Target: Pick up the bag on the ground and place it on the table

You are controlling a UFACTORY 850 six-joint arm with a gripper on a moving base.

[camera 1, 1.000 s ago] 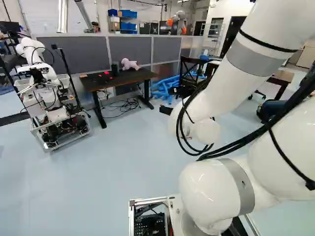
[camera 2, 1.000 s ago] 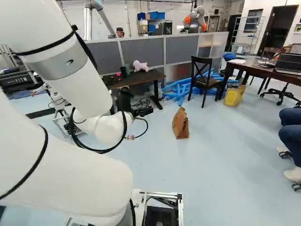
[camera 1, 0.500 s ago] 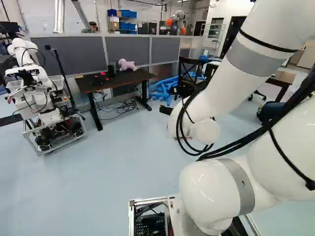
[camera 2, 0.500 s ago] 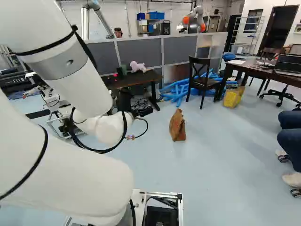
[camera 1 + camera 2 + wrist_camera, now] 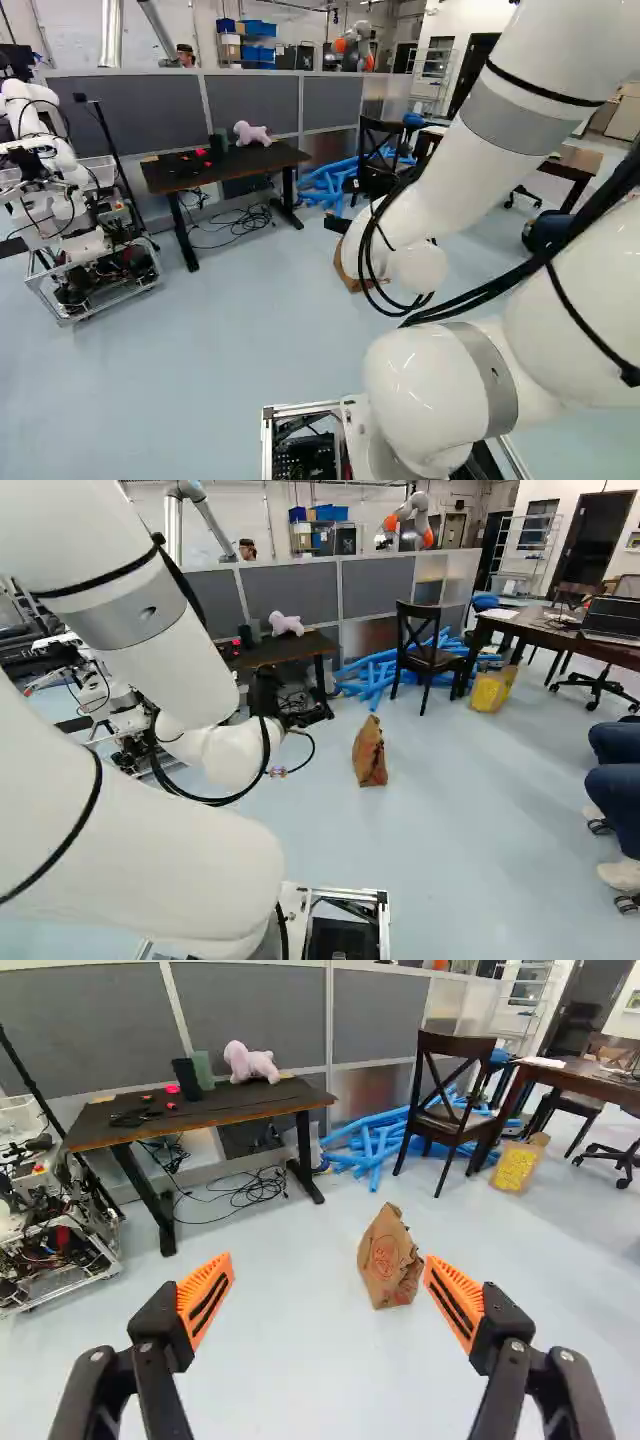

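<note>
Ahead of the tool (image 5: 308, 716), fingers spread apart, the paper bag (image 5: 385, 1262) stands on the floor (image 5: 290, 1360).

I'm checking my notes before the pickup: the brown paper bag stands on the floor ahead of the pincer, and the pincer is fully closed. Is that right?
Not quite: the pincer is open, not closed; the wrist view shows its orange pads wide apart. The rest is right: the brown paper bag stands on the floor ahead of it.
</note>
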